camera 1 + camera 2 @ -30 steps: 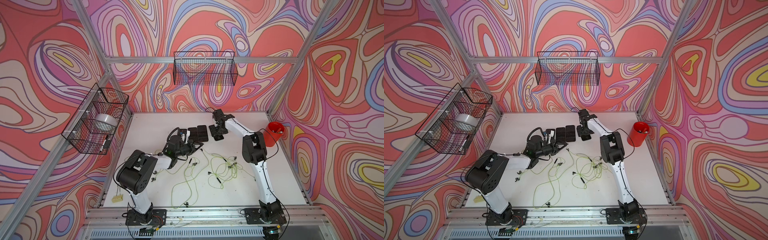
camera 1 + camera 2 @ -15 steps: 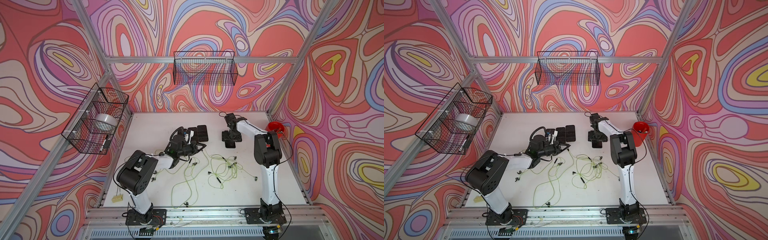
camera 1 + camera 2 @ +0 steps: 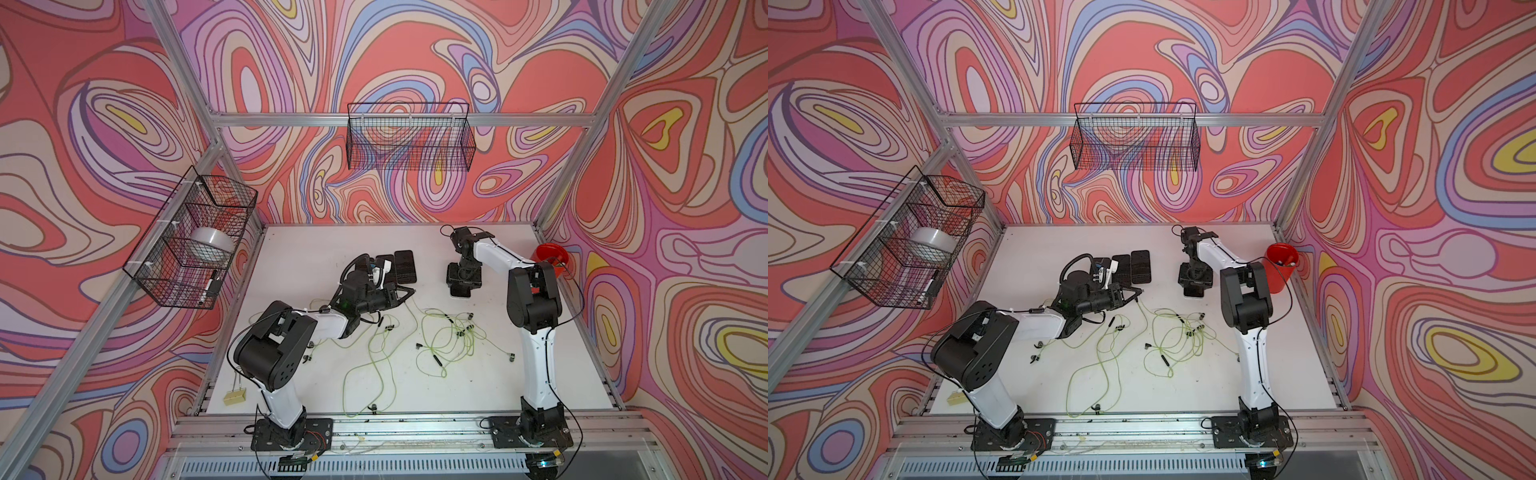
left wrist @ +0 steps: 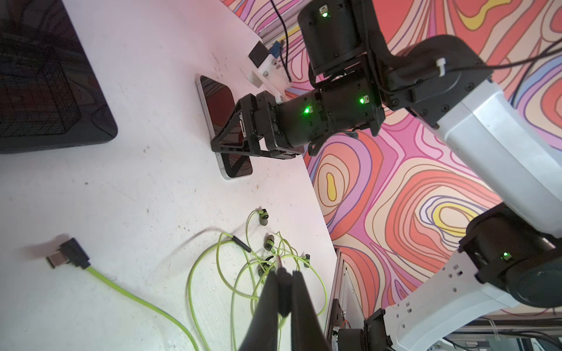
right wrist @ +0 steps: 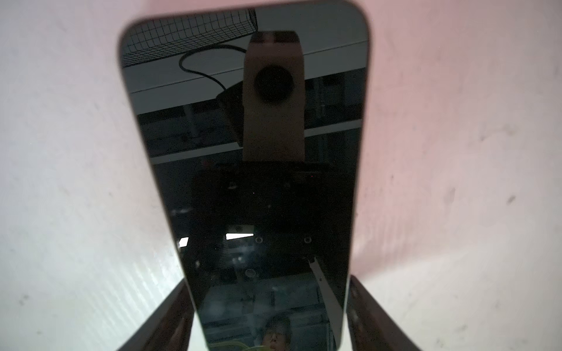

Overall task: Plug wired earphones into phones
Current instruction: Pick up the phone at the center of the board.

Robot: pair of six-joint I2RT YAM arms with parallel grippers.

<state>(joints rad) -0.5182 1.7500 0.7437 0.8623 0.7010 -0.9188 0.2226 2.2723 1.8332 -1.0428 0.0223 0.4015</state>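
Phone [image 5: 243, 188] lies flat on the white table [image 3: 311, 257], set apart to the R of the other phones [image 3: 1140, 266]. Its long axis runs front-to-back, w/ the near short end poking out toward my bases. My R gripper [image 5: 269, 291] sits over it from above, clamped across the width w/ a finger on each long edge.

Loose earphones [image 3: 453, 332] lie tangled between my two arms, nearer the front. My L gripper [image 4: 284, 279] is pinched tight on the dark plug of a yellow-green earphone cable [image 4: 133, 295]. Another cable's dark angled plug [image 4: 71, 252] lies free on the table w/ the metal tip bare.

What counts next, imo: the plug in my L gripper is on the phone's L side, near but apart. The plug has to enter along the long axis at a short end, so L needs to swing round and line up there. Can't tell which end has the port.
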